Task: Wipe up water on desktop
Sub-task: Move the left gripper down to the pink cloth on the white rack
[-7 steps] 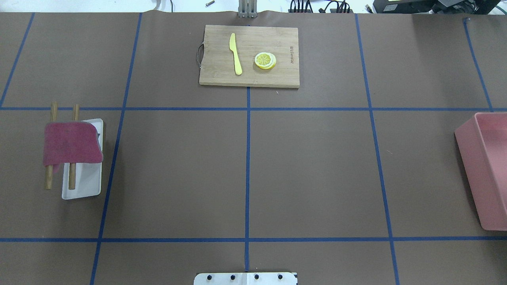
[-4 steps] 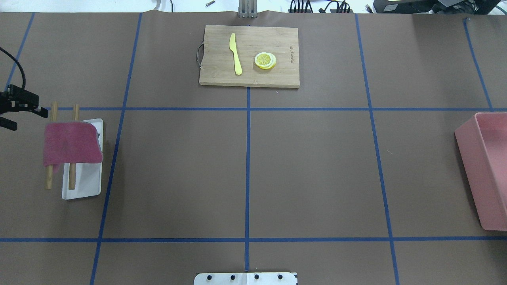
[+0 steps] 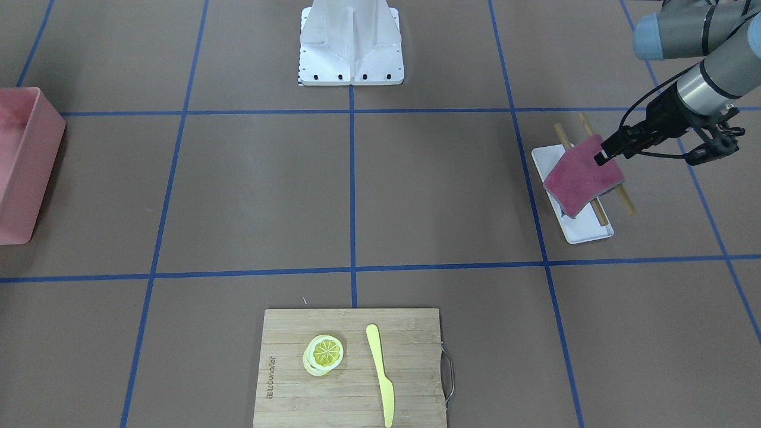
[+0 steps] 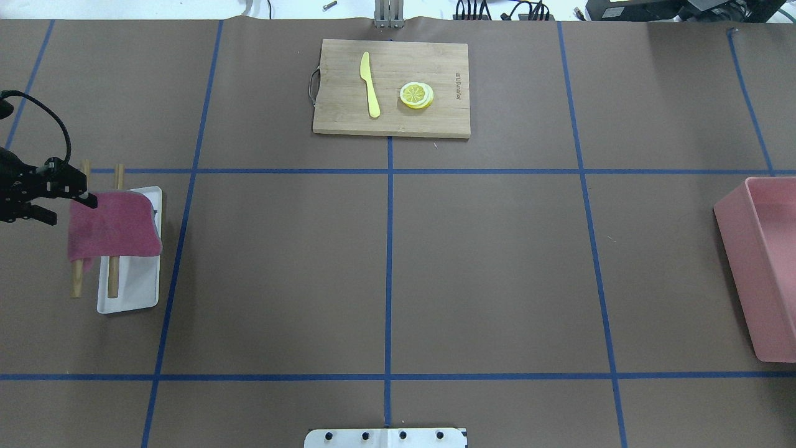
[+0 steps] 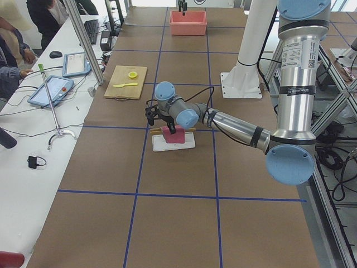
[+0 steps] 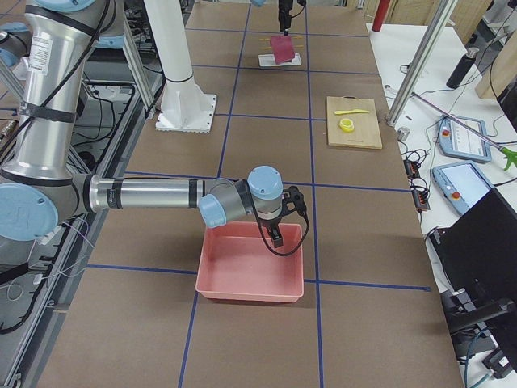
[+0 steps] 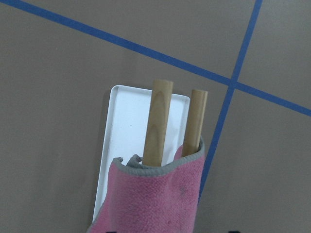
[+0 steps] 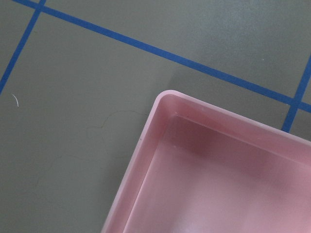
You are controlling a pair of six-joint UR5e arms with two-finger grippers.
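- Left claw [image 3: 645, 159], by the desk's left edge: jaws spread wide, holding nothing, one fingertip [image 3: 601, 157] over a corner of the pink cloth [image 4: 115, 227] (contact unclear).
- The cloth drapes over two wooden rods [image 4: 113, 280] above a white tray [image 4: 134, 292].
- Right claw [image 6: 276, 234] hangs over the pink bin [image 4: 743, 267] at the right edge; it is fully open.
- The brown taped desktop [image 4: 485, 267] lies under everything. At its far edge is a bamboo cutting board [image 4: 342, 115] with a yellow knife [image 4: 371, 87] and lemon slices [image 4: 416, 95].

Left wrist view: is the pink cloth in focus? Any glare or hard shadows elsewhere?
Left wrist view: the pink terry cloth and wooden rods are sharp and evenly lit. Overhead view: flat light, only a faint shadow beside the white tray. Right wrist view: soft sheen inside the pink plastic bin, nothing blown out.
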